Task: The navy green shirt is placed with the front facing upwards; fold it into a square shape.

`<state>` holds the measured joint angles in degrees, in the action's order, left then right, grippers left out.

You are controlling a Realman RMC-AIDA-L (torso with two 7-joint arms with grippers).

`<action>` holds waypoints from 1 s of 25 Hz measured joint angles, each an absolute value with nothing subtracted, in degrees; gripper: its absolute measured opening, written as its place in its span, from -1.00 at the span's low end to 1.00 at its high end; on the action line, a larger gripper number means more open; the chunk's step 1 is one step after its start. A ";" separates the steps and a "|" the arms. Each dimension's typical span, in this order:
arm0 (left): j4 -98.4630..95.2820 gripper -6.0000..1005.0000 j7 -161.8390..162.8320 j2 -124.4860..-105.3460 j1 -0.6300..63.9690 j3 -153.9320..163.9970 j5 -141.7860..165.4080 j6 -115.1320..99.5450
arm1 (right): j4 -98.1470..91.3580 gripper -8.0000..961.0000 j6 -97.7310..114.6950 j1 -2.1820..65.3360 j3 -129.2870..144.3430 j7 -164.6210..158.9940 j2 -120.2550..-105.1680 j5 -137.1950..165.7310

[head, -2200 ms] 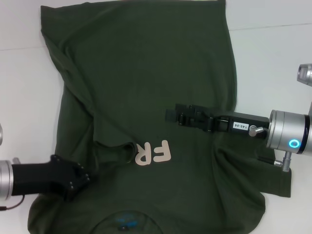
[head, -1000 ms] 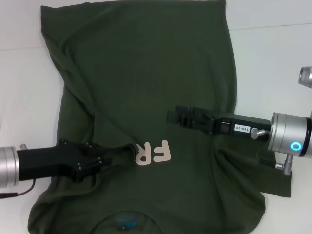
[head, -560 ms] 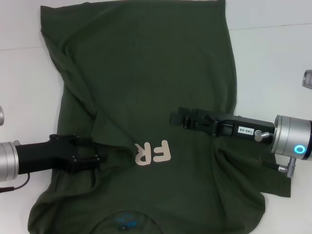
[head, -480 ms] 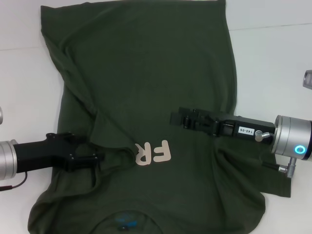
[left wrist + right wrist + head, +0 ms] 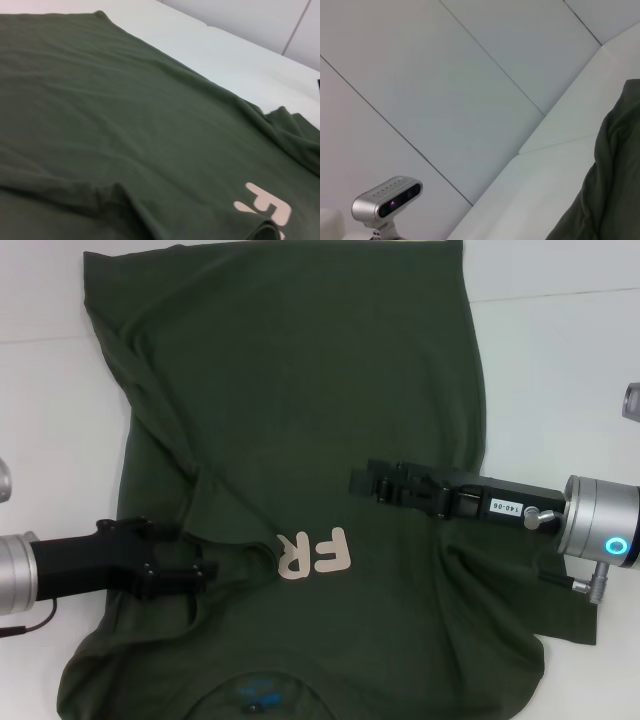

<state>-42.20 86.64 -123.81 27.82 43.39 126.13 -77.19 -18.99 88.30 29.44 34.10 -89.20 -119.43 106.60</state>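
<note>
The navy green shirt (image 5: 300, 390) lies spread on the white table (image 5: 560, 370), with its neck label toward the near edge. Its left side is folded in over the chest, so only the pink letters "FR" (image 5: 315, 553) show. My left gripper (image 5: 205, 565) sits low over the shirt's left part, just left of the folded edge. My right gripper (image 5: 357, 481) reaches in from the right above the shirt's middle. The left wrist view shows the shirt (image 5: 125, 125) close up, with the pink lettering (image 5: 265, 210) at its edge. The right wrist view shows only an edge of the shirt (image 5: 615, 190).
White table surface (image 5: 40, 440) shows on both sides of the shirt. The shirt's right sleeve (image 5: 560, 610) lies bunched under my right arm. A small silver camera unit (image 5: 387, 199) stands by the white wall in the right wrist view.
My left gripper moved right over the shirt up to the folded edge, then drew back a little to the left. The small pocket in the fold beside the letters flattened. My right gripper drifted slightly nearer.
</note>
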 joint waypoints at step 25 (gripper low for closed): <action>-41.15 0.76 88.21 -124.08 30.12 44.64 125.50 -74.65 | -18.98 0.56 88.33 29.02 33.85 -89.23 -119.43 106.54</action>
<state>-41.15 88.21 -124.08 30.12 44.64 125.50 -74.64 -18.98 88.33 29.02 33.86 -89.23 -119.43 106.54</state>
